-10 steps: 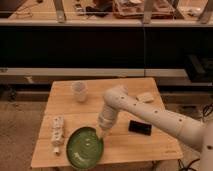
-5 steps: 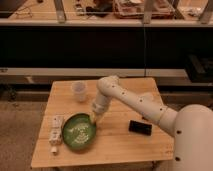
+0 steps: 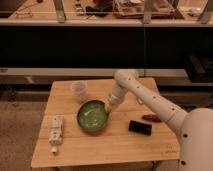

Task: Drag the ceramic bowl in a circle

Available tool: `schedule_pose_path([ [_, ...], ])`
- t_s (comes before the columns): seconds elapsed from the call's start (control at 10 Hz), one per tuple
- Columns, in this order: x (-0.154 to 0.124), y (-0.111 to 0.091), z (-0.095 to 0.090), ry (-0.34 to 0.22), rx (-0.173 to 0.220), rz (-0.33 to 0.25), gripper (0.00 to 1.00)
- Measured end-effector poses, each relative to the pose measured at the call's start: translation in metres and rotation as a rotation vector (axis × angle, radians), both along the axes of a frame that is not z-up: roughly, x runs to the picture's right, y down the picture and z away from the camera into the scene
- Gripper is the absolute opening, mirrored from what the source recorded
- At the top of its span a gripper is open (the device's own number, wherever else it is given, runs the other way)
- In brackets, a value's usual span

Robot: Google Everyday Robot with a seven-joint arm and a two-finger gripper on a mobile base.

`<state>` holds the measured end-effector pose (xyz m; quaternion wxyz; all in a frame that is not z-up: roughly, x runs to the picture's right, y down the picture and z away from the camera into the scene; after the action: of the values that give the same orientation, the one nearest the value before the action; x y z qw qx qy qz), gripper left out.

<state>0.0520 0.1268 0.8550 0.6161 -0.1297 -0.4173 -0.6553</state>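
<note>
The ceramic bowl, wide, round and glossy green, sits on the wooden table a little left of the middle. My gripper reaches down from the white arm and meets the bowl's right rim. The arm comes in from the lower right and bends over the table's back half. A small translucent whitish cup stands just behind the bowl, close to its far rim.
A white packet with a label lies near the table's left front. A black flat object and a small red item lie to the right of the bowl. A dark shelf unit stands behind the table.
The bowl has been dragged from the table's front left, first back and leftward, then right toward the middle. The gripper moved with it at the rim.
</note>
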Motion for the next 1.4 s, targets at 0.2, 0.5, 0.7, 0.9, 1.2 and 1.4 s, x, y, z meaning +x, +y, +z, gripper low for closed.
schedule_pose_path([
  [0.2,0.041,0.027,-0.021,0.05,-0.032,-0.01,0.0],
  [0.5,0.073,0.08,-0.065,0.006,-0.09,-0.076,0.0],
  [0.7,0.054,0.098,-0.09,-0.147,-0.09,-0.164,0.0],
  [0.9,0.004,0.099,-0.104,-0.33,-0.053,-0.274,0.0],
  [1.2,-0.059,0.106,-0.104,-0.492,-0.029,-0.395,0.0],
  [1.4,-0.099,0.112,-0.087,-0.548,-0.029,-0.447,0.0],
])
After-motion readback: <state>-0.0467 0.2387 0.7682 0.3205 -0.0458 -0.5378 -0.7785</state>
